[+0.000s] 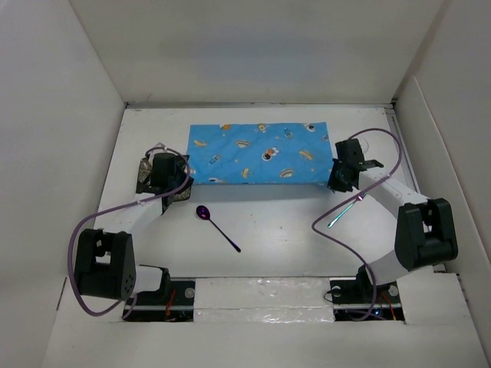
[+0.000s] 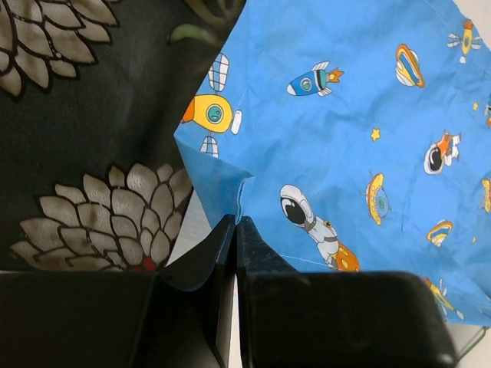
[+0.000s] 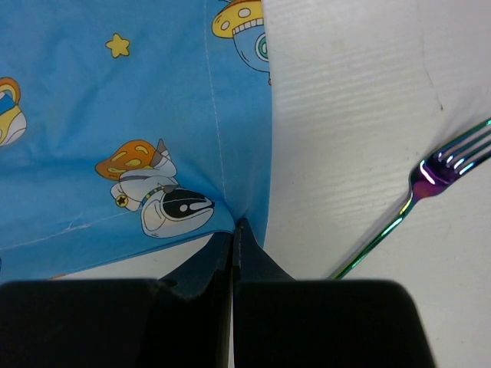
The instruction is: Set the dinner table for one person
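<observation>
One dinner table (image 1: 284, 230) is in view. There are two cloths on it: one blue cloth (image 1: 259, 153) printed with small space figures, and one dark cloth (image 2: 84, 107) with pale flowers (seen only in part). The cutlery counts two pieces: one purple spoon (image 1: 217, 227) and one fork (image 3: 431, 172) with a rainbow shine.

On the tabletop (image 1: 284, 222), the placemat (image 1: 257, 153) lies toward the far side with the napkin (image 1: 144, 175) touching its left end, the spoon (image 1: 217, 226) before it, the fork (image 1: 345, 212) near its right end, and its near corners in the left tool (image 2: 235, 222) and right tool (image 3: 234, 226).
</observation>
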Robot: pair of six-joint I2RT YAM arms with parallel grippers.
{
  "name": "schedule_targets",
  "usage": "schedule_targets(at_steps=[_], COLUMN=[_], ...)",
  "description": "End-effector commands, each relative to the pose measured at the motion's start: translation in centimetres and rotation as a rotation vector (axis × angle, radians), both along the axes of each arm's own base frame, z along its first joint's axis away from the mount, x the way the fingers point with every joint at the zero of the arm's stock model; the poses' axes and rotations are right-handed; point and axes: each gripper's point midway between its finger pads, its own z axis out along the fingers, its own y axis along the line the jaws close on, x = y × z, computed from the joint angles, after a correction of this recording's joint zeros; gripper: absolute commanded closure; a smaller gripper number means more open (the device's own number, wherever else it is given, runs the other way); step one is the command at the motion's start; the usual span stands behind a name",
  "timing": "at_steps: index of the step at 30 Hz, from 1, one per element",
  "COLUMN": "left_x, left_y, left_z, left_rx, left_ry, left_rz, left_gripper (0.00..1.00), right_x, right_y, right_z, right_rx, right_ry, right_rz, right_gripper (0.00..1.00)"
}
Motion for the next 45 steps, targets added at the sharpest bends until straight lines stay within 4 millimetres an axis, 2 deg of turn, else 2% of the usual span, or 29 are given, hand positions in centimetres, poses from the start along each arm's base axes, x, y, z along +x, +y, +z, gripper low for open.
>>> schedule_targets(at_steps=[1,5,12,16,25,27,28,30,31,33,34,36,37,38,39,40,41,42,43,45], left_x=[-1.4,-3.1,-3.8,-5.2,-5.7,-5.7,-5.7,-5.3,-5.0,-4.4,-4.1,-3.3,-3.0,-2.9,-2.7,-2.6,-2.4,-2.2,-2.0,-1.5], left_y=[0.3,-0.2,-0.8,-0.5,-0.5,-0.3,-0.2,0.1,0.1,0.2,0.3,1.3,2.2,2.6,3.1,3.8,4.3,5.4,5.6,6.2], left_z=[0.6,-0.8,-0.9,-1.6,-2.0,-1.6,-1.3,0.0,0.7,3.0,4.0,6.6,7.8,8.3,8.5,8.6,8.6,8.4,8.0,7.7], left_rx=[0.031,0.012,-0.004,0.01,0.013,0.021,0.024,0.035,0.037,0.042,0.045,0.092,0.129,0.145,0.168,0.178,0.174,0.162,0.155,0.166], left_ry=[-0.014,0.034,0.05,0.098,0.136,0.132,0.124,0.091,0.075,0.027,0.005,-0.05,-0.067,-0.071,-0.072,-0.07,-0.069,-0.065,-0.053,-0.05], left_rz=[-0.034,-0.067,-0.107,-0.111,-0.119,-0.11,-0.108,-0.093,-0.09,-0.083,-0.083,-0.044,-0.015,0.006,0.023,0.051,0.067,0.098,0.108,0.146], left_gripper=[1.0,1.0,1.0,1.0,1.0,0.89,0.8,0.74,0.67,0.63,0.59,0.57,0.55,0.54,0.48,0.26,0.16,0.1,0.01,0.01], right_x=[0.3,-0.5,-1.3,-1.6,-2.9,-2.9,-2.8,-2.8,-2.7,-2.8,-2.5,-2.5,-2.4,-2.3,-2.5,-2.6,-2.7,-3.0,-3.2,-3.6], right_y=[-1.4,-1.7,-2.9,-3.0,-2.9,-2.7,-2.6,-2.3,-2.1,-2.1,-2.1,-1.3,-0.6,-0.6,0.4,0.8,1.2,2.2,2.7,3.9], right_z=[1.5,1.5,1.0,1.4,1.2,1.5,1.7,2.3,2.7,3.5,4.3,5.8,6.8,7.1,7.5,7.8,8.1,8.2,8.6,9.2], right_rx=[0.01,0.021,-0.003,-0.001,0.019,0.031,0.038,0.054,0.06,0.06,0.061,0.087,0.103,0.104,0.113,0.117,0.119,0.127,0.138,0.169], right_ry=[-0.077,-0.077,-0.057,-0.063,-0.047,-0.054,-0.058,-0.066,-0.069,-0.074,-0.091,-0.122,-0.141,-0.144,-0.146,-0.152,-0.156,-0.159,-0.175,-0.198], right_rz=[-0.072,-0.089,-0.121,-0.131,-0.14,-0.134,-0.134,-0.125,-0.12,-0.118,-0.114,-0.081,-0.055,-0.054,-0.023,-0.01,0.004,0.033,0.05,0.089], right_gripper=[1.0,1.0,1.0,1.0,0.99,0.94,0.85,0.73,0.65,0.64,0.58,0.56,0.52,0.52,0.52,0.53,0.56,0.63,0.8,1.0])
